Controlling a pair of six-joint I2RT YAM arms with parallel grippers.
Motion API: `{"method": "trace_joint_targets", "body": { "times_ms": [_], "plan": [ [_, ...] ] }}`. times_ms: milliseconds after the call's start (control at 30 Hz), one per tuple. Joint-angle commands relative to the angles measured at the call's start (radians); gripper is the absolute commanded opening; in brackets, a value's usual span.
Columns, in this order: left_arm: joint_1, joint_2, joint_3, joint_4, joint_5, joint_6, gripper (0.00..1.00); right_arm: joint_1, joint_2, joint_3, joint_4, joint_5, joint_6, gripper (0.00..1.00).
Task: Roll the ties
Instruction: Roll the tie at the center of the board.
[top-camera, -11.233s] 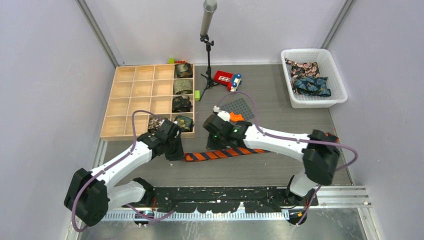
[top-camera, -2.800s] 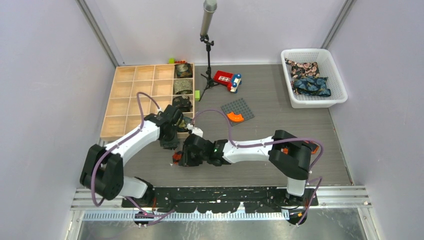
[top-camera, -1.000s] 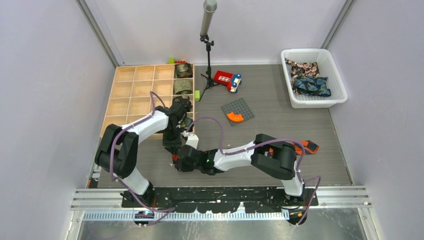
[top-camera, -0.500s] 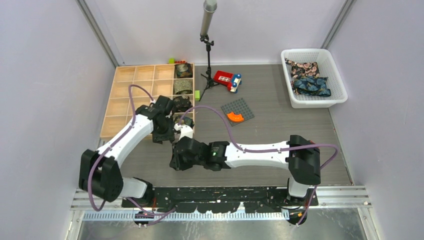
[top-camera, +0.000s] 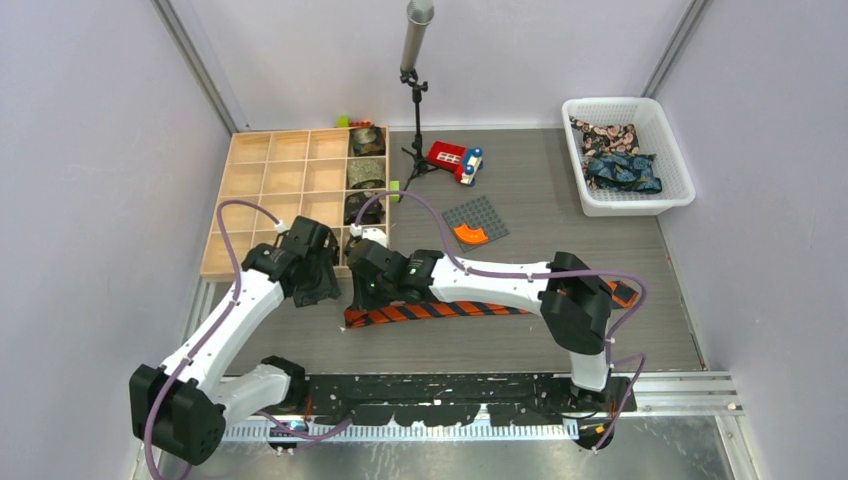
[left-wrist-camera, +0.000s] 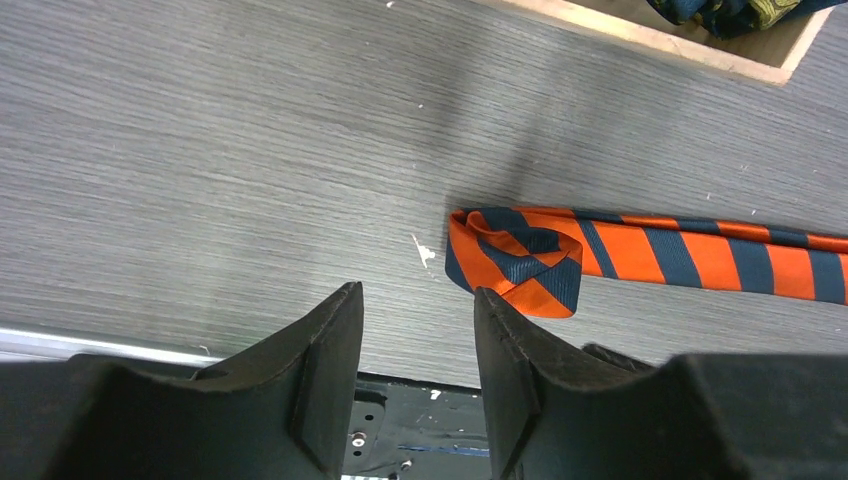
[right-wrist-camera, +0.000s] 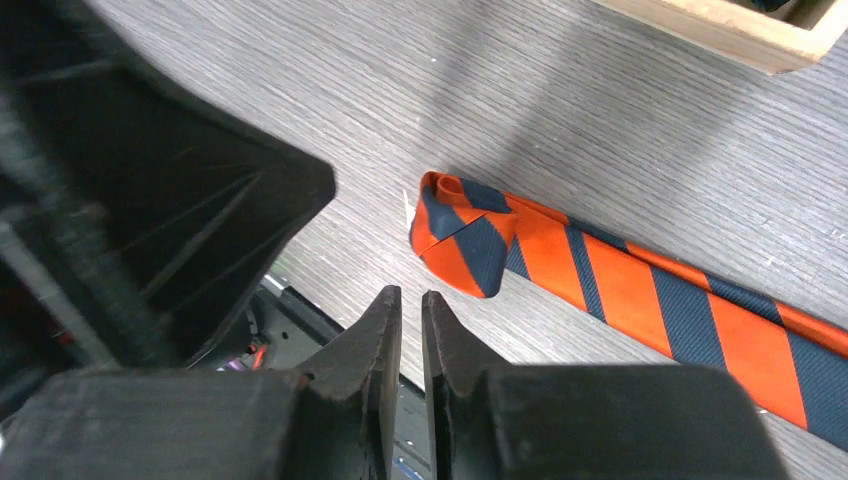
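Striped tie (left-wrist-camera: 560, 255) unrolled again, just beyond left hand (left-wrist-camera: 415, 375) (open, empty), right hand (right-wrist-camera: 410, 345) nearly closed.

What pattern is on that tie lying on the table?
The tie has orange and dark blue diagonal stripes, clearest in the left wrist view.

Striped tie (left-wrist-camera: 640, 255) cut off by right edge in both wrist views, its far end just right of the right elbow (top-camera: 575, 300) from above, tray (left-wrist-camera: 700, 45) mostly cropped

Orange-and-navy diagonally striped tie (left-wrist-camera: 640, 255) on grey wood-grain table (left-wrist-camera: 200, 150).
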Motion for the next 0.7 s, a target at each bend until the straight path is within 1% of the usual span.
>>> {"method": "trace_joint_targets", "body": {
  "times_ms": [0, 233, 267, 667],
  "plan": [
    [0.006, -0.050, -0.021, 0.007, -0.020, -0.059, 0.45, -0.015, 0.029, 0.053, -0.018, -0.052, -0.033, 0.18],
    [0.006, -0.109, -0.052, 0.028, -0.040, -0.082, 0.45, -0.039, 0.067, 0.047, 0.002, -0.073, -0.040, 0.16],
    [0.006, -0.114, -0.055, 0.032, -0.038, -0.083, 0.45, -0.044, 0.071, 0.044, 0.006, -0.098, -0.040, 0.16],
    [0.006, -0.174, -0.120, 0.127, 0.024, -0.067, 0.45, -0.087, 0.089, -0.010, 0.039, -0.132, -0.043, 0.14]
  ]
}}
